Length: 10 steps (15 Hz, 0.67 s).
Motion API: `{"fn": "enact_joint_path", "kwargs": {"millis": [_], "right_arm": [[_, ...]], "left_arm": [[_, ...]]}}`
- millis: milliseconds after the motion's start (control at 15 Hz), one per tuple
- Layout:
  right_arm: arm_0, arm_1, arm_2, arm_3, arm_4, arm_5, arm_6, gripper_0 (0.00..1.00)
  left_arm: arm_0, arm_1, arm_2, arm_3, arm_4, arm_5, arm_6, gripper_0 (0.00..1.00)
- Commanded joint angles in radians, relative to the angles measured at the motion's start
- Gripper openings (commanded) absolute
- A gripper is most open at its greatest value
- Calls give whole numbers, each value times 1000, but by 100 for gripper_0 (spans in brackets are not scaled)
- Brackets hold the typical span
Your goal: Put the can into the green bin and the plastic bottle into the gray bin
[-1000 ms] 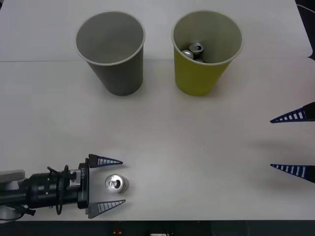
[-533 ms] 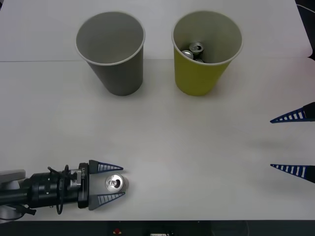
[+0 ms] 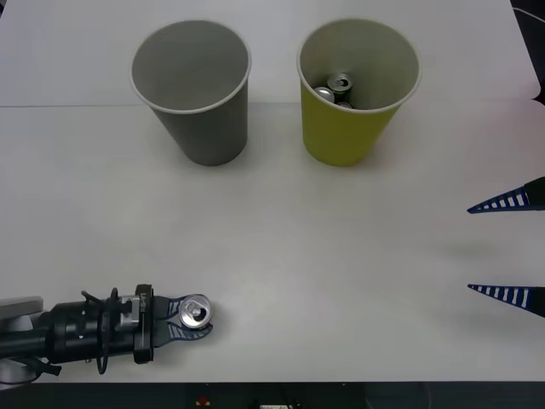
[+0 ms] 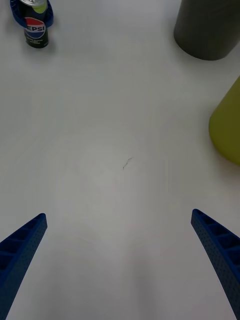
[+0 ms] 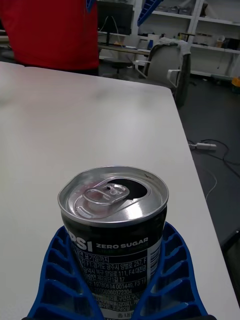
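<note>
A small black can [image 3: 196, 313] with a silver pull-tab top stands upright near the table's front left edge. My left gripper [image 3: 189, 319] is shut on the can [image 5: 114, 227], its blue fingers [image 5: 172, 280] wrapped around the body. In the right wrist view the same can [image 4: 35, 27] shows far off. The green bin [image 3: 358, 89] stands at the back right with cans inside. The gray bin [image 3: 194, 89] stands at the back left beside it. My right gripper [image 3: 507, 249] hangs open at the right edge, over bare table. The plastic bottle is out of view.
The white table [image 3: 324, 256] lies bare between the bins and the front edge. In the left wrist view, chairs and shelves stand beyond the table's far edge.
My left gripper's fingers closed from wide apart onto the can. The right arm and both bins stayed still.
</note>
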Motion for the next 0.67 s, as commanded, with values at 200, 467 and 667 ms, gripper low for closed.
{"fn": "enact_joint_path", "kwargs": {"millis": [200, 467, 667], "right_arm": [[0, 0, 0, 0, 0, 0, 0, 100], [0, 0, 0, 0, 0, 0, 0, 100], [0, 0, 0, 0, 0, 0, 0, 100]], "left_arm": [[5, 51, 97, -83, -134, 52, 124, 0], [54, 56, 325, -132, -373, 57, 380, 0], [74, 56, 464, -210, -522, 97, 577, 0]]}}
